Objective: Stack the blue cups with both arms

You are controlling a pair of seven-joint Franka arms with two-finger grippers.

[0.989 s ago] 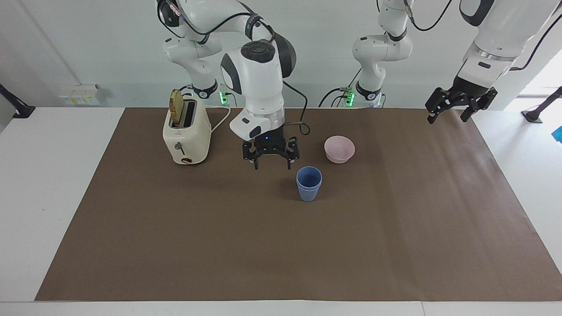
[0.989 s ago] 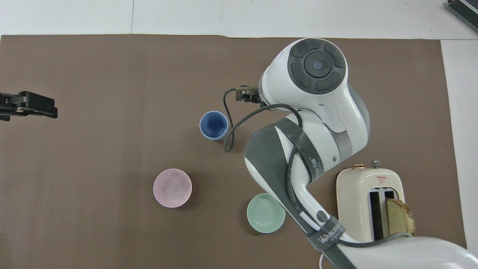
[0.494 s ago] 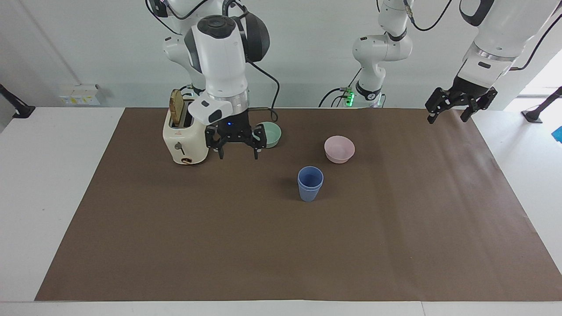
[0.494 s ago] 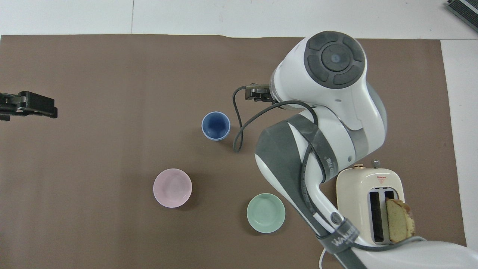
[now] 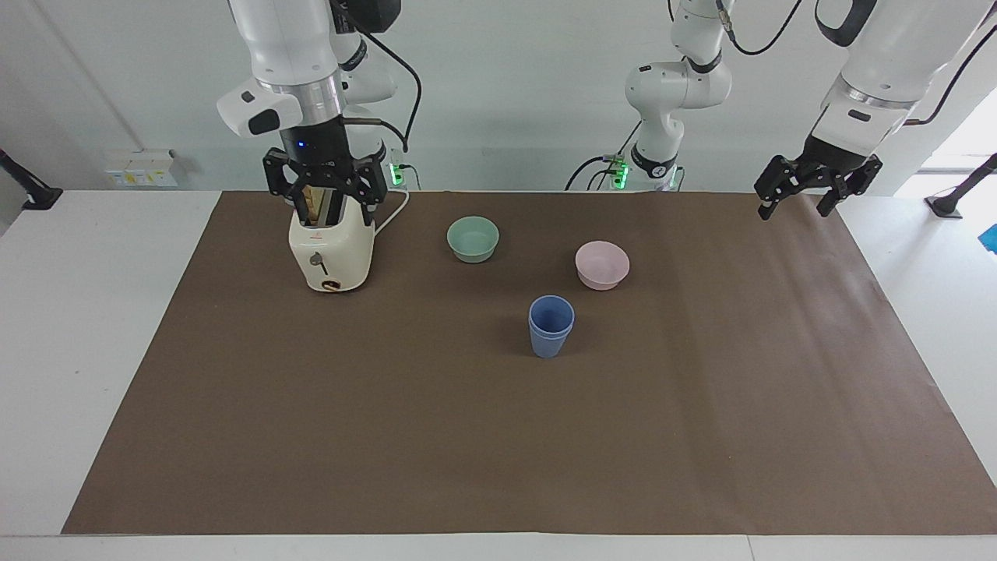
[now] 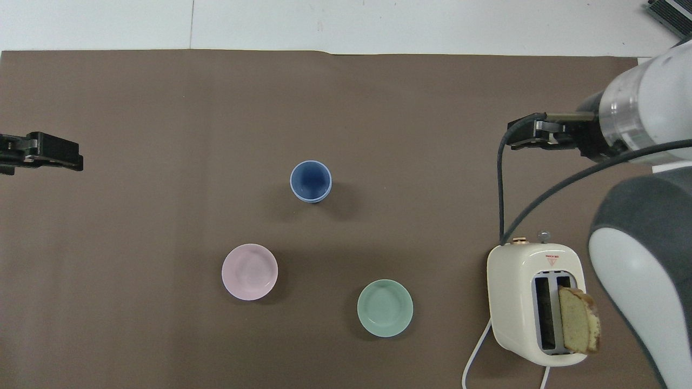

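blue cups (image 5: pixel 551 325) nested, upright, matte periwinkle

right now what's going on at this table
Nothing is being handled at the moment. The two blue cups stand nested, one inside the other, in the middle of the brown mat, so the stacking looks done. The right pincer hangs open and empty over the mat near the toaster. The left pincer waits open above its own end of the mat. The green bowl and pink bowl sit untouched.
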